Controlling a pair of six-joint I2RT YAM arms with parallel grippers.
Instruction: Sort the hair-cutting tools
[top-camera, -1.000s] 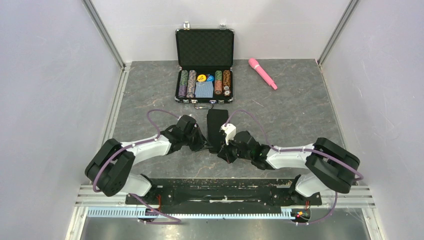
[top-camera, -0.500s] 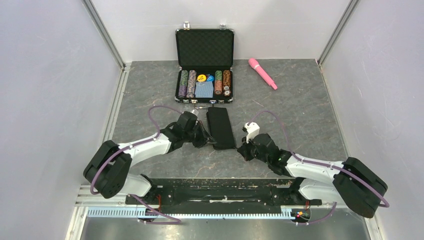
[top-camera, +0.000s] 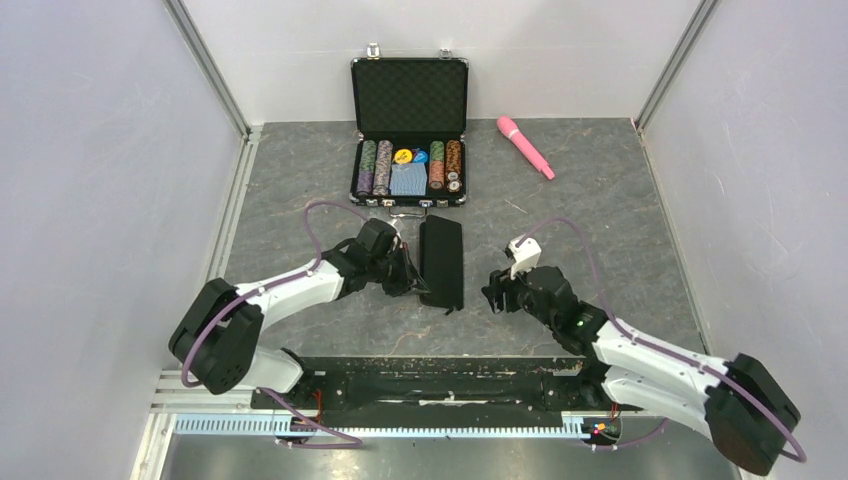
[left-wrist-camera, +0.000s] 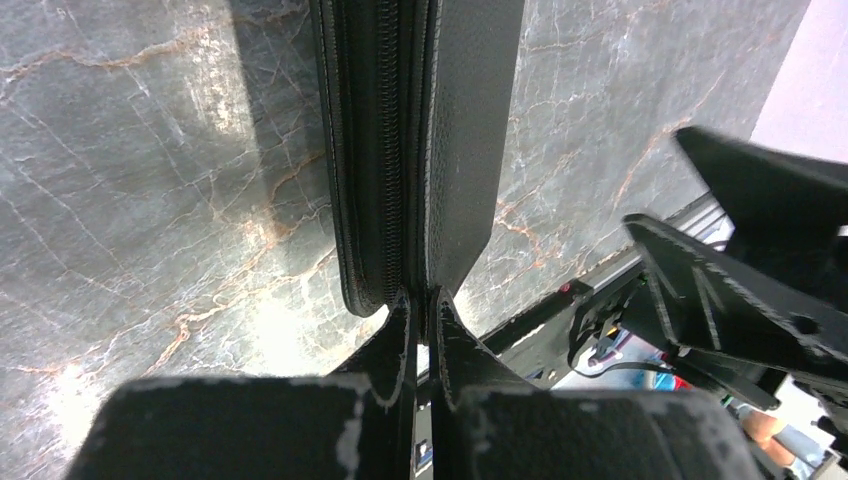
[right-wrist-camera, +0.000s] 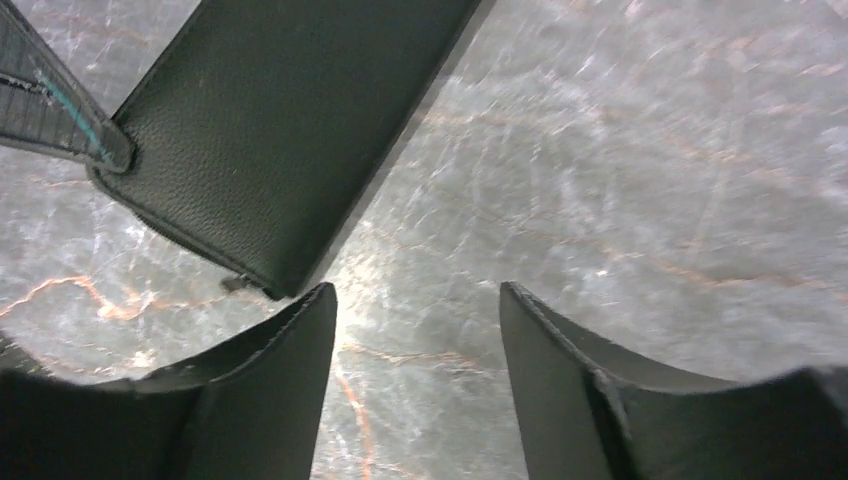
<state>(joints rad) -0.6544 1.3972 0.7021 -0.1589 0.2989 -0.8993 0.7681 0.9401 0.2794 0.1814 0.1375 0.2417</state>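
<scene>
Grey tabletop (top-camera: 600, 230): black pouch (top-camera: 441, 262) is lying near-to-far, left fingers (left-wrist-camera: 395, 345) pinching its near end, right fingers (right-wrist-camera: 250, 400) gaping empty alongside.

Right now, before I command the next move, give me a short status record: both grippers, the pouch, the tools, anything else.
left gripper: shut, pinching the near end of the black pouch at its zipper edge
right gripper: open, over bare table right of the pouch, not touching it
pouch zipper: looks closed
scissors, combs: not visible in any view
other: open chip case and pink wand, far side
</scene>
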